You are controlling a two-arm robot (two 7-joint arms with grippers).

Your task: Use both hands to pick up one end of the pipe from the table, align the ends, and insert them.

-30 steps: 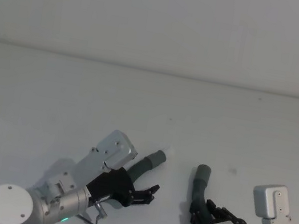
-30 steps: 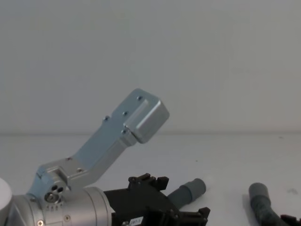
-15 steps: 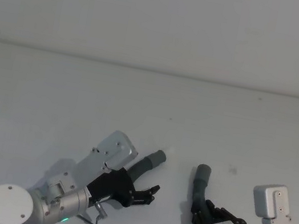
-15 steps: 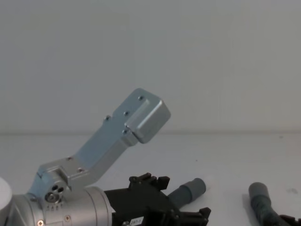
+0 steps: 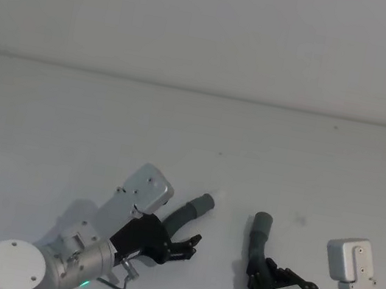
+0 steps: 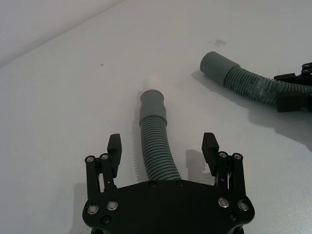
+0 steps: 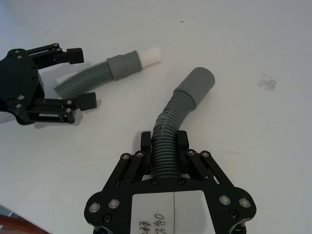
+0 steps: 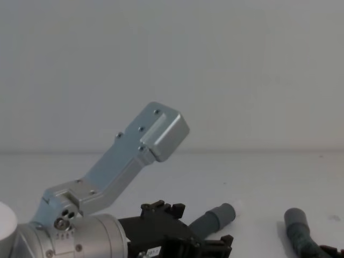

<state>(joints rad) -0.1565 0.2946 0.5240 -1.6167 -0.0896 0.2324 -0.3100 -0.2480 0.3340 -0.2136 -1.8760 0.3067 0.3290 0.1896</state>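
Observation:
The pipe lies on the white table (image 5: 68, 130) with both ends pointing away from me. Its left end is a grey cuff (image 5: 201, 204) with a narrow white tip (image 6: 155, 80). My left gripper (image 6: 162, 141) is open, one finger on each side of the corrugated hose (image 6: 157, 151) just behind that cuff, not touching it. The right end is a plain grey cuff (image 5: 263, 223), also (image 7: 197, 83), standing tilted up. My right gripper (image 7: 164, 141) is shut on the hose a little behind it. Between the grippers the middle of the pipe is hidden under my arms.
The two cuffs lie about a hand's width apart. A small dark smudge (image 5: 301, 220) marks the table right of the plain cuff. The table's far edge meets the pale wall (image 5: 213, 28).
My left gripper has slid slightly back and to the left along the hose, staying open. The right gripper and its end have not moved.

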